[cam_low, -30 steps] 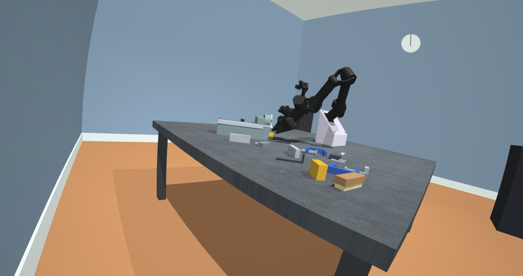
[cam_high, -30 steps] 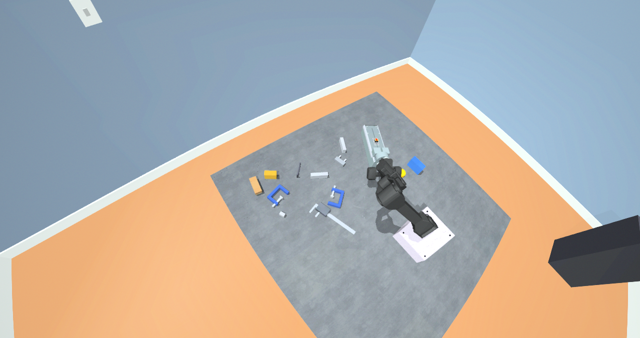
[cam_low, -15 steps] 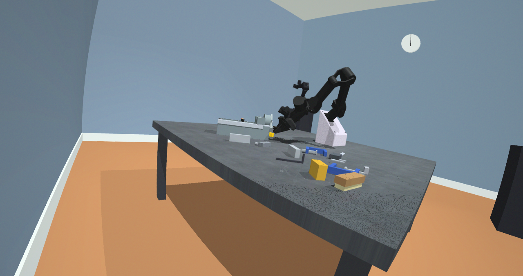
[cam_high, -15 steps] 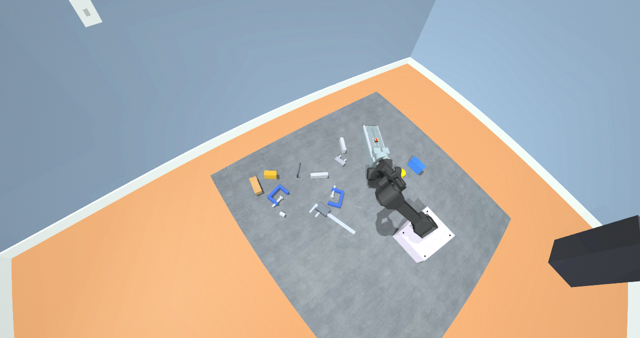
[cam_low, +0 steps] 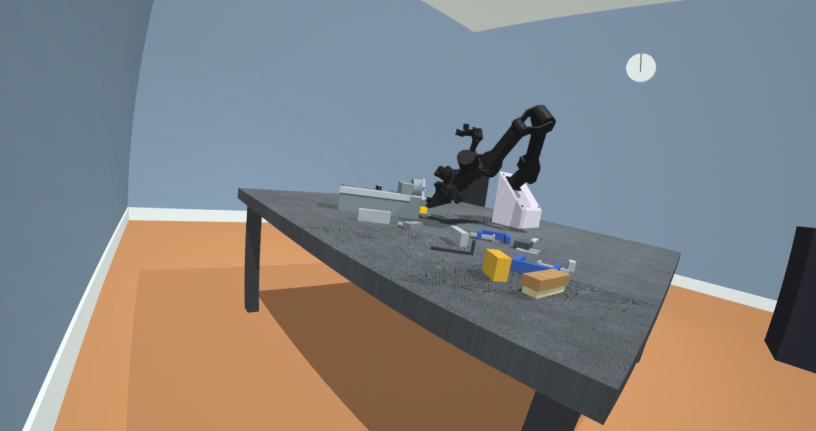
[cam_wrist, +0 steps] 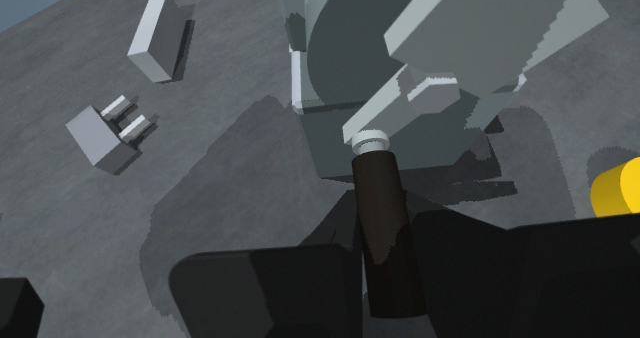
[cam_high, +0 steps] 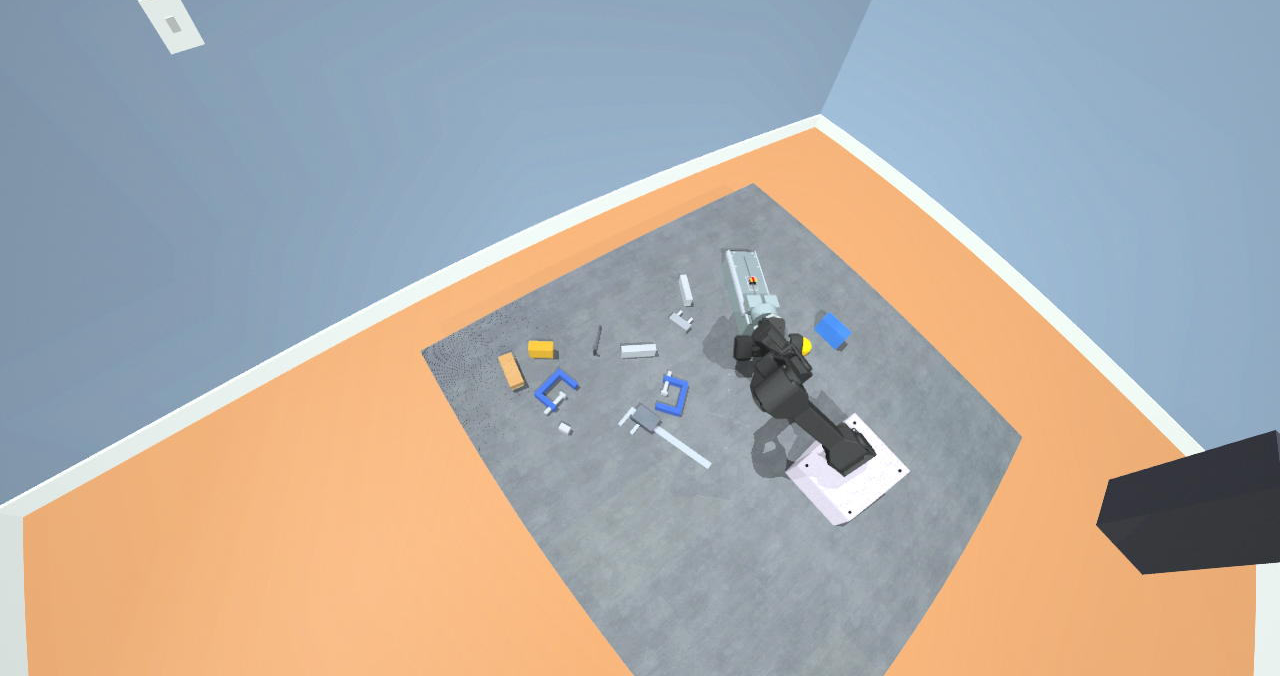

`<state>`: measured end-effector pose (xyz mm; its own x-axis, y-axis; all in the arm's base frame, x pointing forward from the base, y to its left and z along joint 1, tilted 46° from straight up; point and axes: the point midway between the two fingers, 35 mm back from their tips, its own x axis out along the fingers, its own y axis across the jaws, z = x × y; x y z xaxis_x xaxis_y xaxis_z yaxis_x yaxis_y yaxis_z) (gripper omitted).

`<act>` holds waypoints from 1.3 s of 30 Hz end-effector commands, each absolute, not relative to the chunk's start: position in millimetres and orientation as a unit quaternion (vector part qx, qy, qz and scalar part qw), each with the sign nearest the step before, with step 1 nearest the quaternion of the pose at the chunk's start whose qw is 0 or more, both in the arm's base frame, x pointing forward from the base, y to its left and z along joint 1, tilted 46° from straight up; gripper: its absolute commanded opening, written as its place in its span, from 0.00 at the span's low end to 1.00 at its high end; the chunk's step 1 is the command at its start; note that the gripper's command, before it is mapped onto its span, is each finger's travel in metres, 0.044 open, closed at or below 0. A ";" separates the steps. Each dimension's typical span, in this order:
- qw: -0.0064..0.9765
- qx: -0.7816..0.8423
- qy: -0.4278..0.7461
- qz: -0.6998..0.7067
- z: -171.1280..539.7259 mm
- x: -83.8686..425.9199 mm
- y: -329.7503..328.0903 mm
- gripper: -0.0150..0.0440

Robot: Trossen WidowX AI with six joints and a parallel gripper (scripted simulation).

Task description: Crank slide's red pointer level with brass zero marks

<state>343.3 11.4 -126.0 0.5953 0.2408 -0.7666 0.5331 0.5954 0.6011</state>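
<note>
The pale grey-green machine (cam_high: 733,285) (cam_low: 376,201) (cam_wrist: 337,150) stands on the table, its crank end toward the arm. A small red-orange and black spot (cam_high: 752,280) (cam_low: 378,187) shows on its top at the slide; the pointer and brass marks are too small to tell apart, and the wrist view does not show them. The crank's pale arm (cam_wrist: 382,105) angles down to a dark brown handle (cam_wrist: 380,188). My gripper (cam_wrist: 370,197) (cam_low: 431,204) is shut on this handle, one black finger on each side. In the top view the arm hides handle and fingertips.
A yellow round object (cam_high: 806,346) (cam_low: 423,210) (cam_wrist: 612,190) and a blue block (cam_high: 832,331) lie right of the gripper. A white block (cam_high: 685,289) (cam_wrist: 155,38) and a two-pronged grey piece (cam_high: 680,321) (cam_wrist: 102,140) lie left. Blue clamps and other tools lie farther left.
</note>
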 end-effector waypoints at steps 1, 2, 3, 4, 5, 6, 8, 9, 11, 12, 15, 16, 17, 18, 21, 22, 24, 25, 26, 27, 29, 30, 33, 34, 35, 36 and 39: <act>0.777 0.441 0.440 -0.094 -124.8 343.9 11.6 0.25; 0.777 0.441 0.440 -0.094 -124.4 344.0 11.6 0.25; 0.777 0.441 0.440 -0.094 -124.0 344.2 11.7 0.25; 0.777 0.441 0.440 -0.094 -123.6 344.3 11.7 0.25; 0.777 0.441 0.440 -0.094 -123.1 344.5 11.7 0.25; 0.777 0.441 0.440 -0.094 -122.7 344.7 11.8 0.25; 0.777 0.441 0.440 -0.094 -121.5 345.1 11.9 0.25; 0.777 0.441 0.440 -0.094 -120.9 345.3 11.9 0.25; 0.777 0.441 0.440 -0.094 -119.8 345.8 12.0 0.25; 0.777 0.441 0.440 -0.094 -119.2 346.0 12.0 0.25; 0.777 0.441 0.440 -0.094 -117.4 346.6 12.0 0.25; 0.777 0.441 0.440 -0.094 -116.9 346.8 11.9 0.25; 0.777 0.441 0.440 -0.094 -116.3 347.0 11.8 0.25; 0.777 0.441 0.440 -0.094 -115.8 347.1 11.6 0.25; 0.777 0.441 0.440 -0.094 -114.2 347.6 11.0 0.25; 0.777 0.441 0.439 -0.094 -113.7 347.7 10.8 0.25; 0.777 0.441 0.439 -0.094 -112.6 348.0 10.4 0.25; 0.777 0.441 0.439 -0.094 -112.1 348.1 10.2 0.25; 0.777 0.441 0.439 -0.094 -111.6 348.3 9.9 0.25; 0.777 0.441 0.439 -0.094 -111.1 348.4 9.7 0.25; 0.777 0.441 0.439 -0.094 -110.0 348.7 9.2 0.25; 0.777 0.441 0.439 -0.094 -109.5 348.8 8.9 0.25; 0.777 0.441 0.439 -0.094 -107.9 349.1 8.1 0.25; 0.777 0.441 0.439 -0.094 -107.4 349.2 7.8 0.25; 0.777 0.441 0.439 -0.094 -106.9 349.3 7.5 0.25; 0.777 0.441 0.439 -0.094 -106.4 349.4 7.2 0.25; 0.777 0.441 0.439 -0.094 -104.8 349.6 6.1 0.25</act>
